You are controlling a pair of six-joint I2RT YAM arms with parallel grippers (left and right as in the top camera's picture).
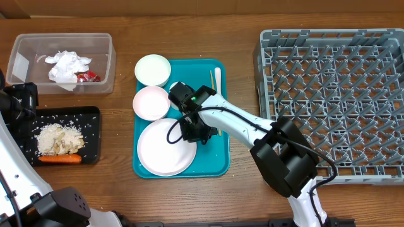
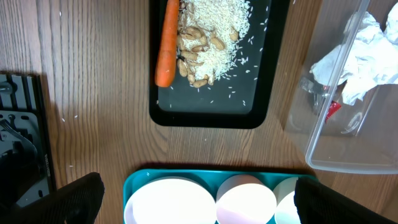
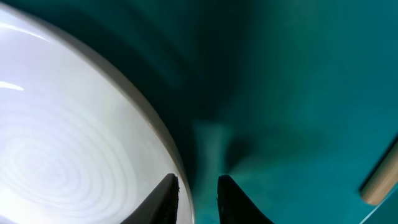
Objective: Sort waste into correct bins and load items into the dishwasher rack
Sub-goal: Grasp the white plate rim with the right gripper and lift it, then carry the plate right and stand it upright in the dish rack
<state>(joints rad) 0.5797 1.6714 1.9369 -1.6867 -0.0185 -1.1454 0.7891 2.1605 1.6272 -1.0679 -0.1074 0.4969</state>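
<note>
My right gripper (image 1: 190,131) (image 3: 196,186) is low on the teal tray (image 1: 218,161), its fingers nearly together astride the right rim of the large white plate (image 1: 161,151) (image 3: 74,124), which lies flat. Two white bowls (image 1: 153,69) (image 1: 150,103) and a white fork (image 1: 216,77) also lie on the tray. A small white cup (image 1: 175,86) is mostly hidden behind the arm. The grey dishwasher rack (image 1: 334,101) stands at the right. My left gripper (image 2: 211,199) is open and empty at the left, above the table.
The clear tub (image 1: 104,63) holds napkins (image 1: 66,65) and a red wrapper (image 1: 88,77). The black tray (image 1: 91,116) holds beige scraps (image 1: 58,139) and the carrot (image 1: 60,159). A thin pale stick (image 3: 379,180) lies on the teal tray beside my right gripper.
</note>
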